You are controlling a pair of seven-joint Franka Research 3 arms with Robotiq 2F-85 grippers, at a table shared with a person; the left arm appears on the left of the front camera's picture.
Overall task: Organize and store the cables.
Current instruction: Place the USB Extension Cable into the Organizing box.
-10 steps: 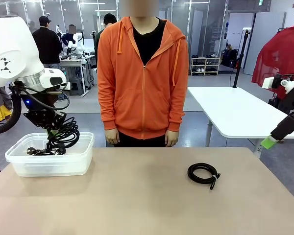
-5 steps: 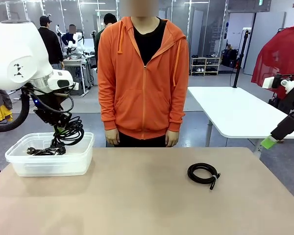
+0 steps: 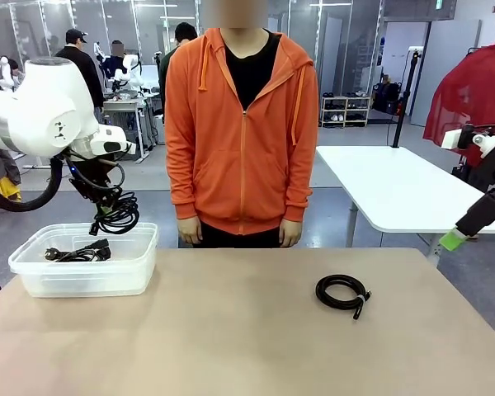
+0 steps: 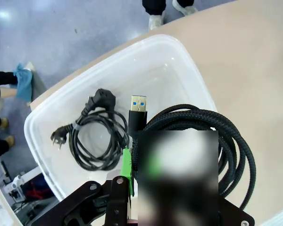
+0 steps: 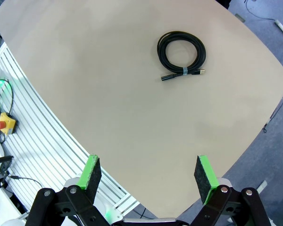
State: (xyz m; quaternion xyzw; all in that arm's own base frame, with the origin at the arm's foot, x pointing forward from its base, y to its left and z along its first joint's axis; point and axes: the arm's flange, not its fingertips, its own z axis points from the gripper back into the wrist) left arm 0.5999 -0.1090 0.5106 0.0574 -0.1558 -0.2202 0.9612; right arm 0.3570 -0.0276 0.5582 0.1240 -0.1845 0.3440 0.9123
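Raised toward upper left, the left gripper [image 3: 99, 206] is pinching a braided USB cable [image 4: 236, 155] above the clear bin [image 3: 82, 280] storing one power cord [image 4: 78, 148]; the spread right gripper [image 5: 146, 162] is leaving one coil [image 5: 162, 49] unstored.

We see a person [image 3: 241, 148] in an orange zip hoodie over a black shirt standing at the far edge of our tan table [image 3: 231, 346]. Behind, to the right, stands a white table [image 3: 396, 194], with a shoe rack [image 3: 345, 110] farther back. A bystander [image 3: 77, 70] in a dark jacket stands far left. We spot a blue cloth [image 4: 22, 84] on the floor, and a yellow box with a red button [image 5: 4, 125] beside white slats [image 5: 47, 141]
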